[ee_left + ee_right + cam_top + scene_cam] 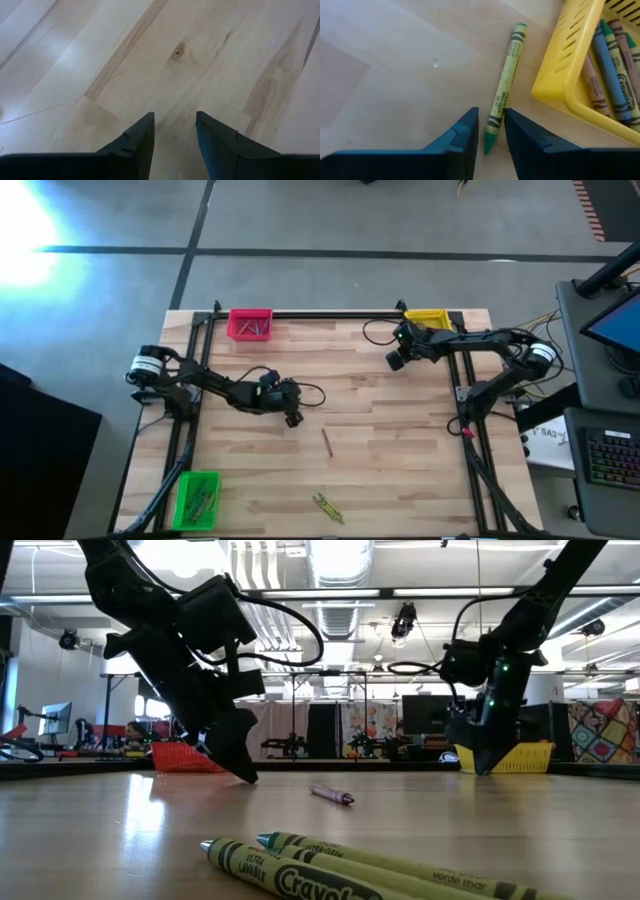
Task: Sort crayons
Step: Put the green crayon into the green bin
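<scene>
Open workshop hall behind, strip lights overhead, a person seated at a screen far off. Pale wood tabletop [380,410] with a bin at three of its corners: pink bin [250,324], yellow bin [428,318], green bin [197,498].

Right pincer [491,131] is low beside the yellow bin, fingers a narrow gap apart and straddling the pointed end of a green-yellow crayon [505,102] that lies flat on the wood, just beside the bin's wall, outside it. Not clamped yet as far as I can see. Several crayons already lie inside that bin.

Left pincer [174,131] hovers over bare wood near mid-table, fingers apart, empty.

Loose sticks elsewhere: a purple crayon [326,442] alone in the middle, a pair of olive crayons [327,507] at the near edge.

Handling, my guess: light, stiff wax stick in a paper wrapper, which should give decent friction. Round, so it is likely to roll or swivel if nipped off-centre. The tip looks brittle; a hard squeeze there could snap it. Better hold seems mid-wrapper, fingers across the stick's length.
</scene>
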